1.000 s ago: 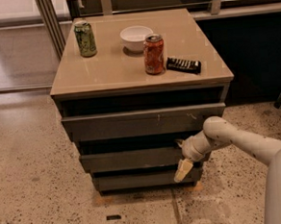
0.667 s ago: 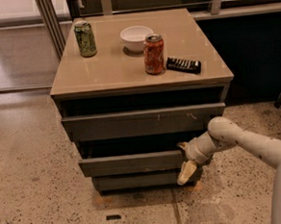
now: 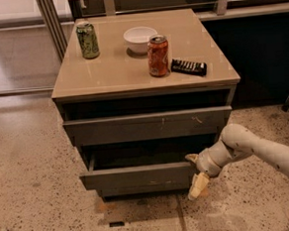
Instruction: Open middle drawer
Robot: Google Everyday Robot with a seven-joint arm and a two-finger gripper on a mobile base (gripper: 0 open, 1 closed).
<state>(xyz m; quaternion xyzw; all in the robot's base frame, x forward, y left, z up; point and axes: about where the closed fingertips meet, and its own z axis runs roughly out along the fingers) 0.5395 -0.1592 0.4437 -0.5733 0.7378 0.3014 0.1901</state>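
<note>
Camera view showed the middle drawer as a plain dark grey, handleless panel, standing out from the table below the scratched top drawer. Its long axis ran left to right, face toward the camera. The gripper sat at its right end, jaws open at the panel's edge.

The claw sits at the right end of the middle drawer.
</note>
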